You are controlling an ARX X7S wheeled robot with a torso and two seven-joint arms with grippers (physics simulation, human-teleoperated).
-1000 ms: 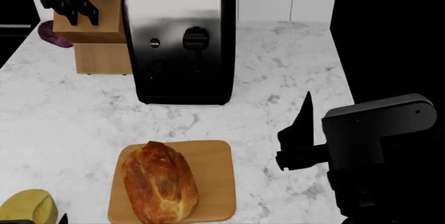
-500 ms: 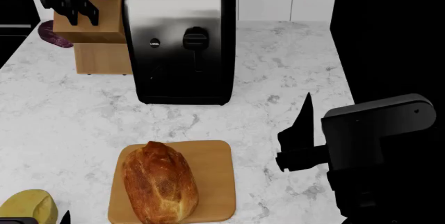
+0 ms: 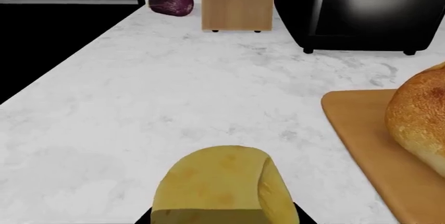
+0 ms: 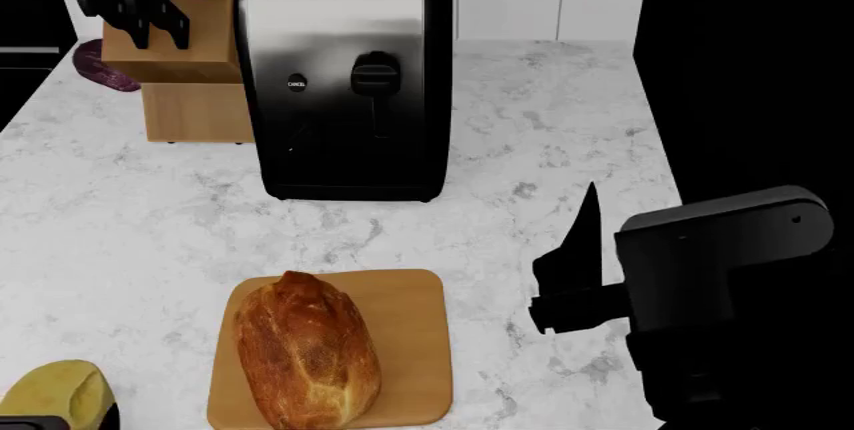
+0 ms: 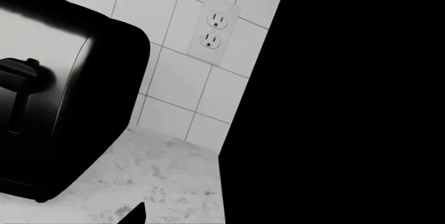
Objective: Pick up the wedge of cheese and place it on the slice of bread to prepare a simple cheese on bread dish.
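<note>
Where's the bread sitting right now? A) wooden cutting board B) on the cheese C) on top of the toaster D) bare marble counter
A: in the head view the loaf of bread lies on the wooden cutting board, in front of the toaster and apart from the cheese.

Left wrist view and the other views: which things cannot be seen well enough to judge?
- Left gripper: jaws hidden in the left wrist view by the wedge of cheese; cut off in the head view.
- Bread loaf: cut off by the left wrist view's edge.
- Right gripper: a dark silhouette in the head view, jaws unreadable.
</note>
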